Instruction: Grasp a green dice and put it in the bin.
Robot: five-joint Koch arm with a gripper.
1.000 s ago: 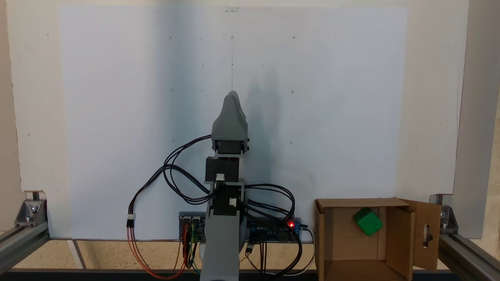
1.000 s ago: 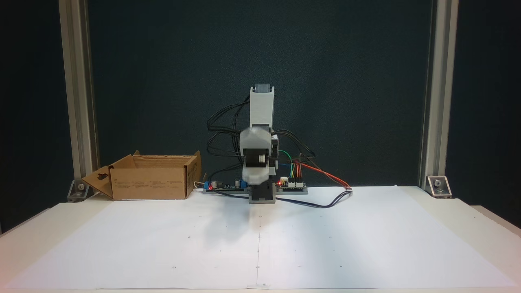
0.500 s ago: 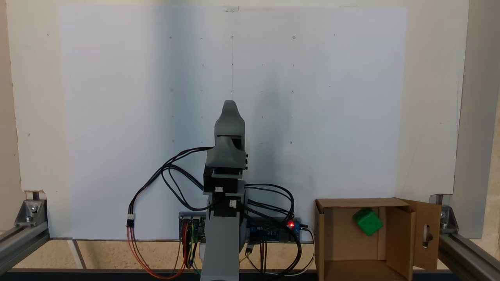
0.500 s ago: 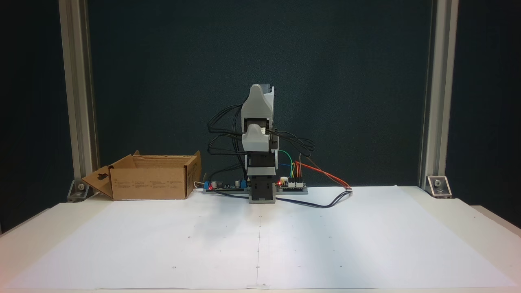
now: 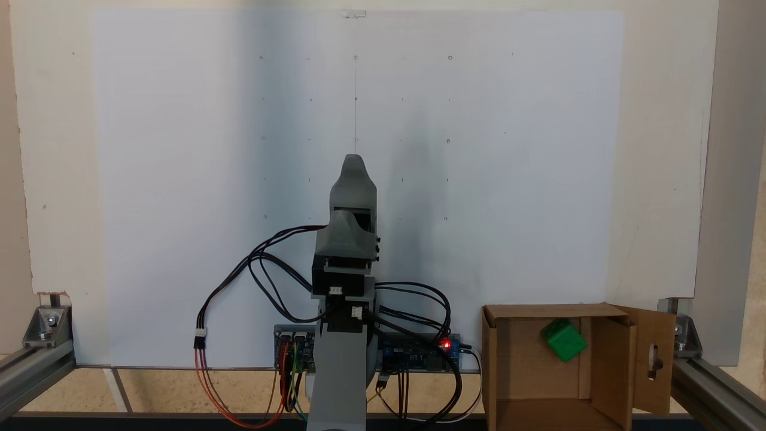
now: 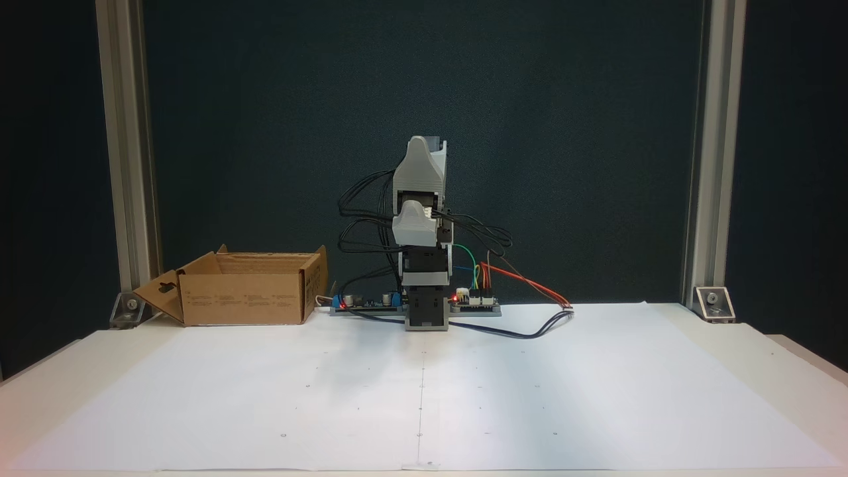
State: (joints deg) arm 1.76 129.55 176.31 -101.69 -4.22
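On the table lies a big white paper sheet (image 6: 424, 391) with tiny dots and a thin line down its middle. Nothing is sitting on it.

Behind the sheet stands the grey robot arm (image 6: 424, 265), folded up over its base. Its gripper (image 5: 353, 164) is tucked in and points out over the paper in the view from above. The two jaws are partly open there, with a small dark gap that I can see and nothing between them. From the front, the gripper (image 6: 414, 222) shows two pointed grey jaws, one above the other.

Black wires (image 5: 269, 269) loop out from the arm. Red, orange, yellow and green wires (image 6: 517, 278) run down to the small circuit boards (image 6: 474, 301) by the base, where a little red light (image 5: 446, 344) glows.

Off to the side of the base sits the bin (image 5: 508, 359), a brown cardboard box, well apart from the gripper. One open flap (image 5: 655, 359) has a slot cut in it. The green dice (image 5: 563, 339) lies inside the bin, tilted on a corner, near the far wall. From the front I see the bin's (image 6: 245, 298) outside wall, with the dice hidden.

Farthest back are metal frame posts (image 6: 126, 152) and a dark wall (image 6: 563, 132).
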